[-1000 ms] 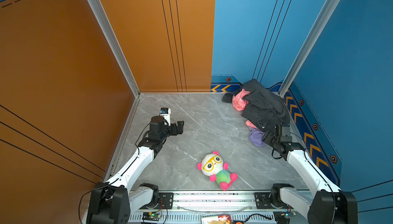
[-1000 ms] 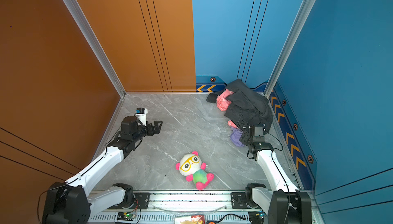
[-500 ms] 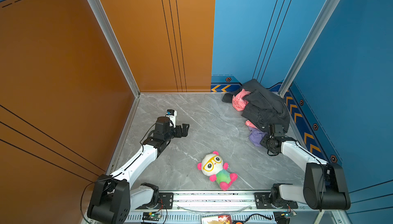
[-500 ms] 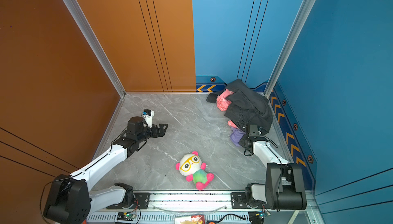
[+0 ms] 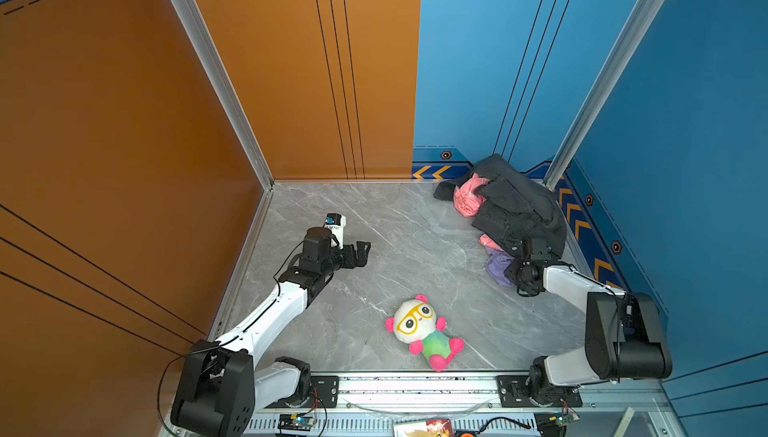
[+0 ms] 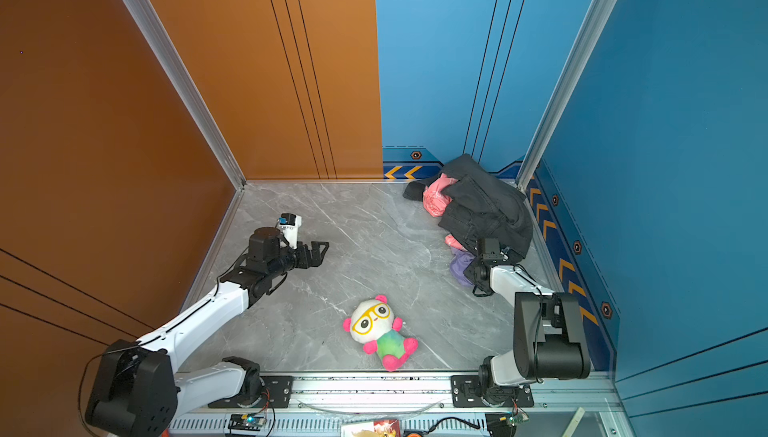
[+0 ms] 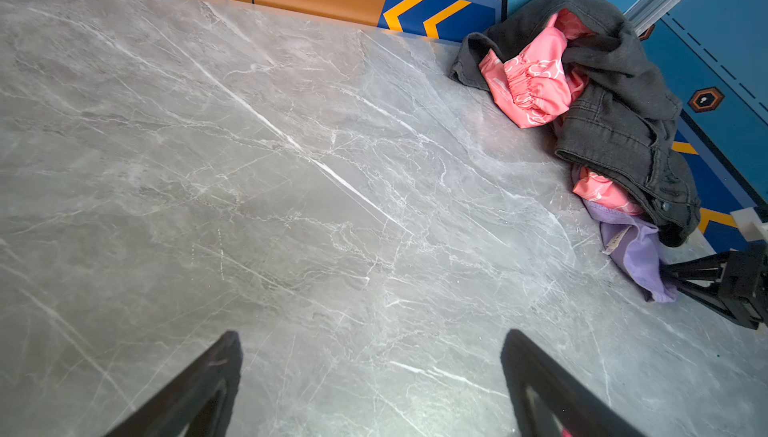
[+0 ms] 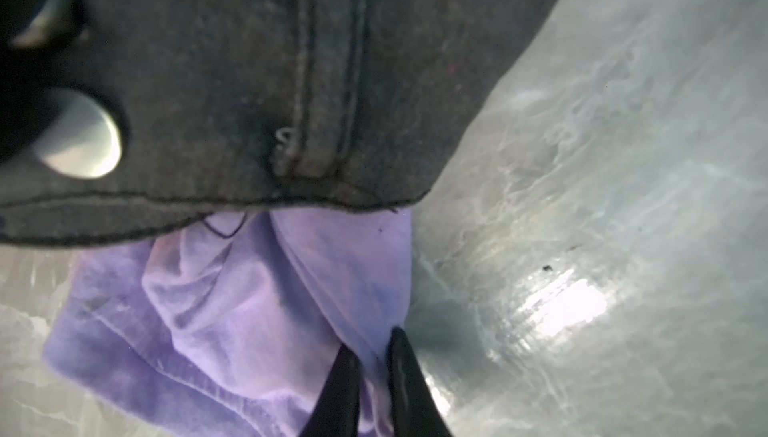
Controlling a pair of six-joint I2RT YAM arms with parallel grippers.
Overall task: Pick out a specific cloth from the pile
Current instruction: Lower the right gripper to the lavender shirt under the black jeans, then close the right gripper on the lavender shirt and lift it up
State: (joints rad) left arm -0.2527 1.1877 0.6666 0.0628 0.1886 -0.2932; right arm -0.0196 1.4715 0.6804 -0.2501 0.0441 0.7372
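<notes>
Pinching a lavender cloth at the near end of a clothes pile

Reaching over the left side of a grey marble surface [image 5: 395, 227], the left fingers [image 5: 362, 253] hang spread wide apart with nothing between them, aimed toward the middle. Right of them and nearer the front rail [image 5: 415, 385], a plush panda [image 5: 419, 327] with yellow glasses lies on its back, well apart from both arms.

Further right, the pile [image 5: 515, 214] fills the far right corner, against the blue walls [image 5: 665, 123]. Dark grey jeans [image 5: 519, 210] lie on top, draped from the corner toward the front. A pink garment [image 5: 467, 198] bulges out on the pile's left side, and a second pink fold shows lower down, under the waistband.

The lavender cloth [image 5: 496, 266] sticks out from under the jeans' near edge, at the end of the pile closest to the front rail. Only a bunched tongue of it shows; the rest is hidden under the denim. That visible part runs lengthwise from the jeans toward the front rail, its free end pointing at the right arm [image 5: 573, 285]. A small white label [image 7: 615, 244], seen in the left wrist view, sits on the edge facing the middle of the surface.

At the far right, the right fingers [image 8: 401, 372] lie low at the cloth's free end, nearly closed, with a thin fold of lavender fabric pinched between the tips.
</notes>
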